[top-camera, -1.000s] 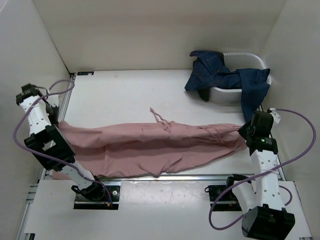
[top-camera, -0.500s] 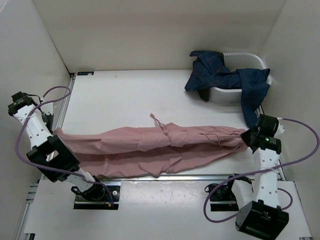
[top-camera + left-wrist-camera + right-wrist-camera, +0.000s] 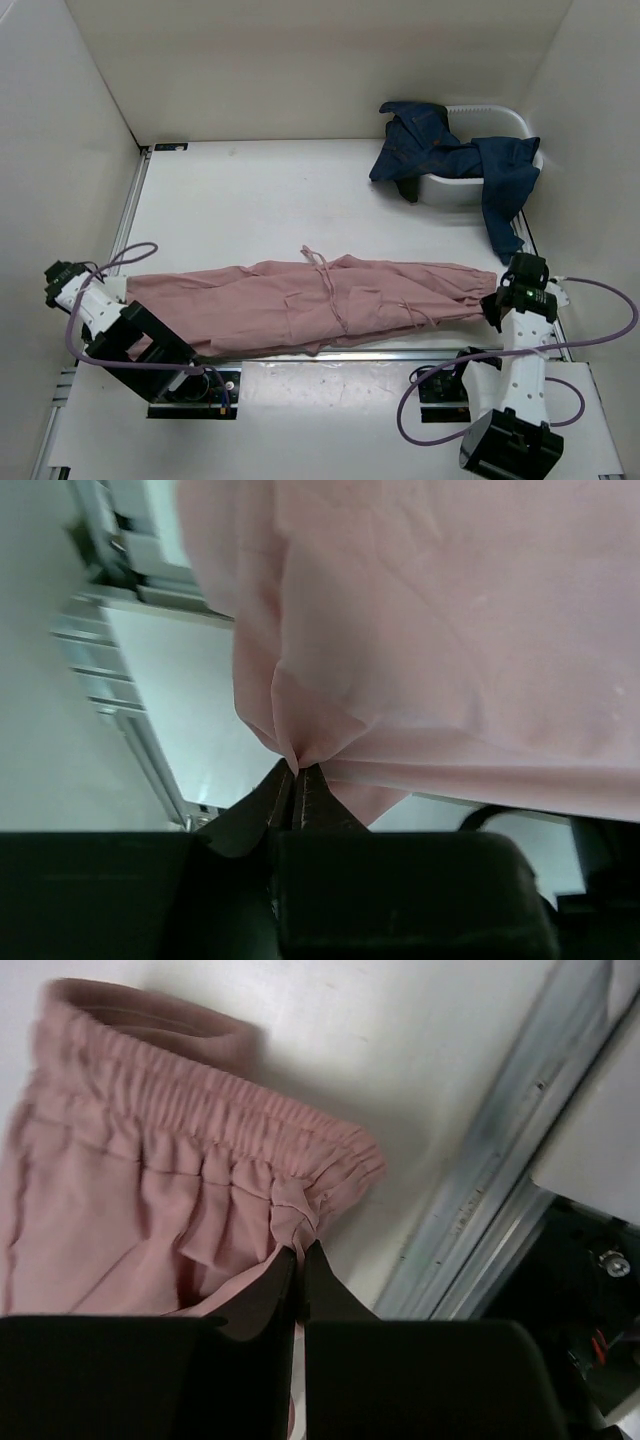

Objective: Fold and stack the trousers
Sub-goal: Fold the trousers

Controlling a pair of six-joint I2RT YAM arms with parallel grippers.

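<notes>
At the near edge of the worktop the trousers lie stretched out, long axis running 9 to 3 o'clock. The left fingers pinch leg cloth at the 9 o'clock end, and the right fingers pinch the waistband at 3. A fold would likely carry one end along that axis. Far off at 1 o'clock, jeans drape a bin.

White table: trousers stretched flat along near edge; tub far right, jeans draped over it, possibly touching table.
</notes>
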